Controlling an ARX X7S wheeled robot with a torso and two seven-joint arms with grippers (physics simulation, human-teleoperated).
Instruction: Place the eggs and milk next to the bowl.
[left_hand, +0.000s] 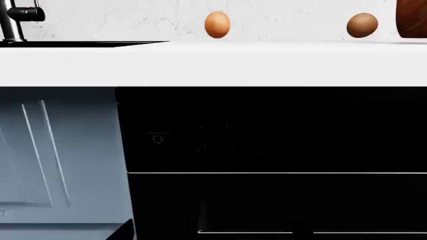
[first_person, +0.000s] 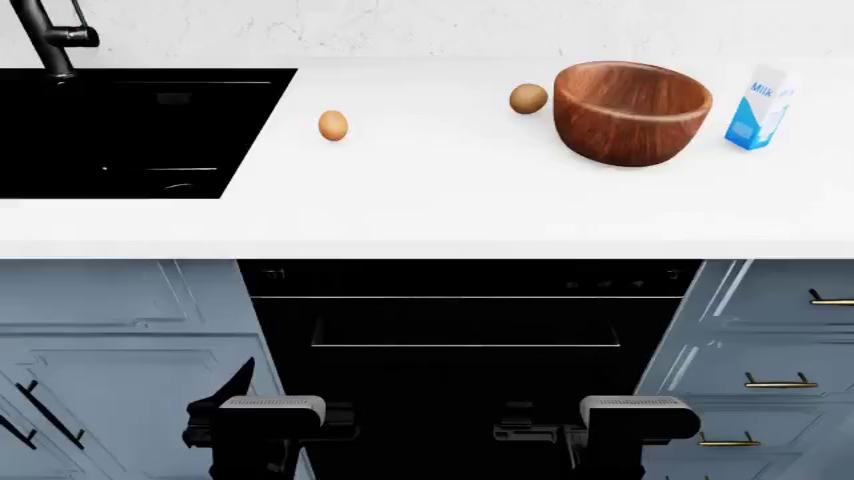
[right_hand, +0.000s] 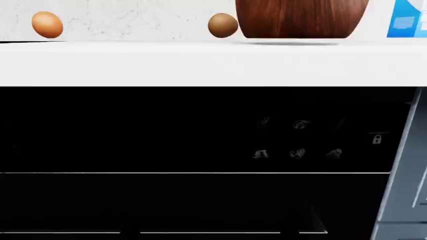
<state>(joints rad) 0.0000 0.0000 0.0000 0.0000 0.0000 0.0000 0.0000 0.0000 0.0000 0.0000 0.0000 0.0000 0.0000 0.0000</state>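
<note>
On counter (first_person: 427, 200): two eggs (first_person: 334, 125), one milk (first_person: 759, 108), one bowl (first_person: 631, 112)

Rendering sharp and evenly bright; glaring white on the counter (first_person: 441, 200), sinking to near-black across the oven (first_person: 467, 330), casting faint shadow under the bowl (first_person: 630, 110).

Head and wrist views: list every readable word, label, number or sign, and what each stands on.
"Milk": on the blue and white milk carton, right of the bowl.
Carton's blue side panel in the right wrist view: small print, too blurred to read.
Oven control panel: faint icons, including a padlock sign and, in the left wrist view, a power symbol; no words readable.
Nothing else carries text.
</note>
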